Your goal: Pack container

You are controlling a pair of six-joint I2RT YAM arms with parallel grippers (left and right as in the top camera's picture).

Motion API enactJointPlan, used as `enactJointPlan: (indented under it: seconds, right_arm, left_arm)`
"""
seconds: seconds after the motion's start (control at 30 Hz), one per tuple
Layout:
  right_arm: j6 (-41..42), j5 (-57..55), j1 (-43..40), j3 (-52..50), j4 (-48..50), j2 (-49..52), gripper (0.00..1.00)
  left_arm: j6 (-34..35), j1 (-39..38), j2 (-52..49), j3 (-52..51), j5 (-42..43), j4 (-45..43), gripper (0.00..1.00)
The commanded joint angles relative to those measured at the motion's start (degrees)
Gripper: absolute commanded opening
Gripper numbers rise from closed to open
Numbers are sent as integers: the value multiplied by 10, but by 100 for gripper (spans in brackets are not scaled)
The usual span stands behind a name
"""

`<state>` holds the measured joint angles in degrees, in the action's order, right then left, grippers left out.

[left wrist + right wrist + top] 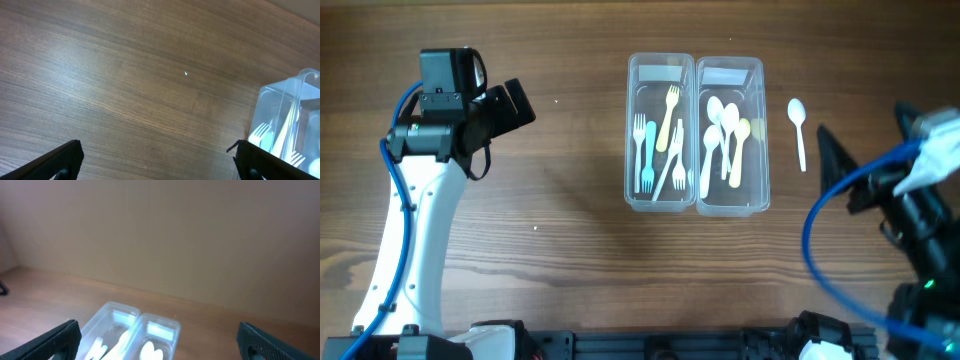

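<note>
Two clear plastic containers stand side by side at the table's middle. The left container [631, 130] holds several forks [660, 140], blue, yellow and white. The right container [764, 130] holds several spoons [723, 135]. One white spoon [799, 128] lies on the table just right of the containers. My left gripper [515, 105] is open and empty, well left of the containers; its view [157, 162] shows the fork container [272, 105] at the right edge. My right gripper [865, 150] is open and empty, right of the loose spoon and raised; its view [160, 342] shows both containers [150, 322] below.
The wooden table [550, 230] runs around the containers. A plain wall [165, 235] fills the upper part of the right wrist view. Blue cables [820, 240] hang along the right arm.
</note>
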<state>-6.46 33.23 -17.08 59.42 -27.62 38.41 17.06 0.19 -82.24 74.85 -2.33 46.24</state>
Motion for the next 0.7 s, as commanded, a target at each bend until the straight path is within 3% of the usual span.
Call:
enactJointPlan:
  seconds: [0.0,0.27,0.5,0.67]
  right_arm:
    - [-23,-37,-1,-131,45,-101,100]
    - [-19,-32,87,-367,79,-252,100]
    - [-19,2,104,-497,153,-272,100]
    - [-23,2,104,-525,182,-272,100]
  left_arm:
    - [-3,3,-5,2,-3,-1,100]
    - [-3,3,-5,2,-3,-1,100]
    - [-3,3,-5,2,-3,-1,100]
    - [-3,3,-5,2,-3,-1,100]
